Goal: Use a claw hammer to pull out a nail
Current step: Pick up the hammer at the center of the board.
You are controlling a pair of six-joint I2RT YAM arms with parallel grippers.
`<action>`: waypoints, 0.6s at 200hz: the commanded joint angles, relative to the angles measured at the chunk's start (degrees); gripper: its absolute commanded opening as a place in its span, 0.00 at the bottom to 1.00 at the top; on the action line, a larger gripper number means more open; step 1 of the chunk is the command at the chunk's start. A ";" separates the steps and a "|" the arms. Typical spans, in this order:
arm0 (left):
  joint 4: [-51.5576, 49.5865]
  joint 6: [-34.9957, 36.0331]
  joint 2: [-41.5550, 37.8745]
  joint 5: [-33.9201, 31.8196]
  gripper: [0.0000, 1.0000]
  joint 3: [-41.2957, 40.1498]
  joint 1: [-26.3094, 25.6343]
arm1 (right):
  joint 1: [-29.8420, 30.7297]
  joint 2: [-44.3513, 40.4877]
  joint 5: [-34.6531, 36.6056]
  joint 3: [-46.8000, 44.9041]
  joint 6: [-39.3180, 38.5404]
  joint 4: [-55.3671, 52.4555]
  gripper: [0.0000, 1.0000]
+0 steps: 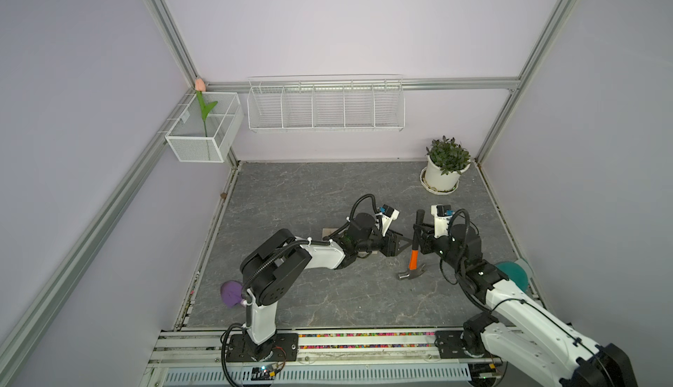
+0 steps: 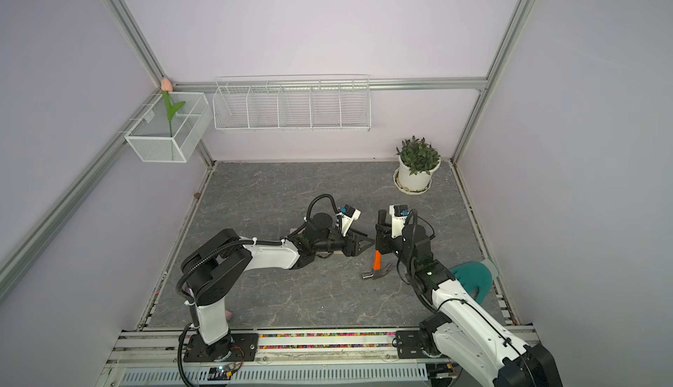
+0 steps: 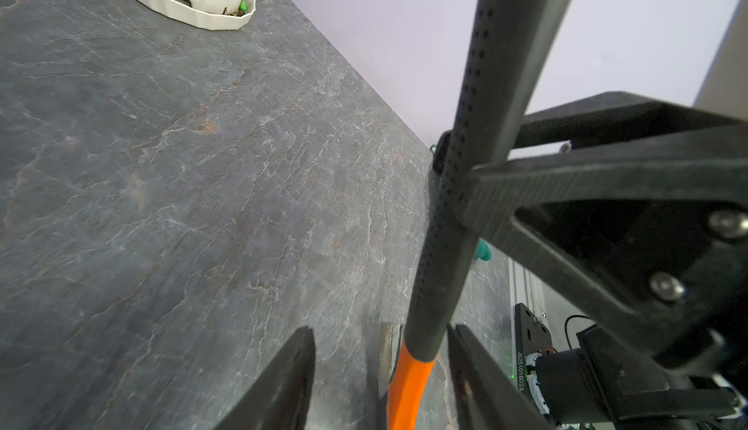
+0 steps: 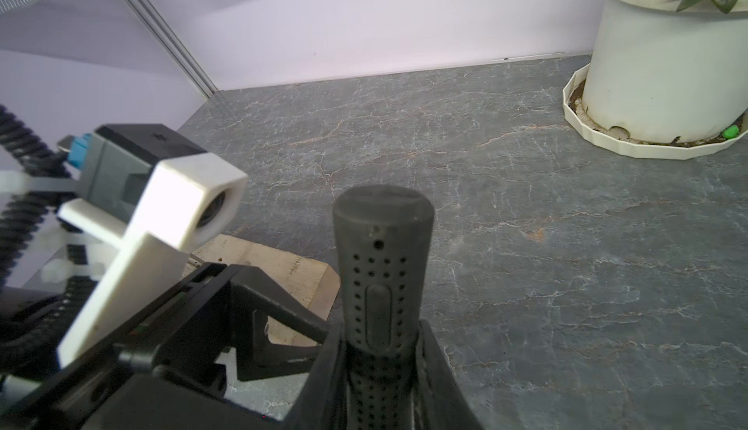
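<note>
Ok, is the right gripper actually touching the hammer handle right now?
Touching. The right wrist view shows the right gripper closed around the hammer at its black handle, pressing it on both sides with no gap.

The claw hammer (image 1: 412,259) has a shiny silver head, an orange neck band and a black handle dotted with small holes. Under it the tabletop (image 1: 309,203) is dark grey, veined in white and rust like marble. Behind the hammer a white pot (image 1: 440,179) holds dark green leaves (image 1: 447,152); beside the hammer lies a pale tan board (image 4: 279,270). The walls (image 1: 364,21) are pale lilac.
</note>
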 commanded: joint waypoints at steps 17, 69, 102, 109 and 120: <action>4.40 -0.14 3.03 3.29 0.57 2.74 -0.76 | -0.46 -1.92 -0.15 -0.45 3.58 3.58 0.07; 5.07 0.37 6.09 5.07 0.57 5.72 -1.60 | -0.85 -1.68 -0.94 -0.93 5.25 4.59 0.07; 6.62 0.55 7.12 5.29 0.46 6.28 -2.01 | -1.53 -2.27 -1.58 -1.42 6.54 5.35 0.07; 7.27 0.57 7.07 5.35 0.38 6.13 -2.01 | -1.81 -2.51 -1.94 -1.41 6.82 5.14 0.07; 8.35 0.78 6.77 5.16 0.25 5.59 -2.01 | -2.48 -2.96 -2.56 -1.13 7.28 3.95 0.07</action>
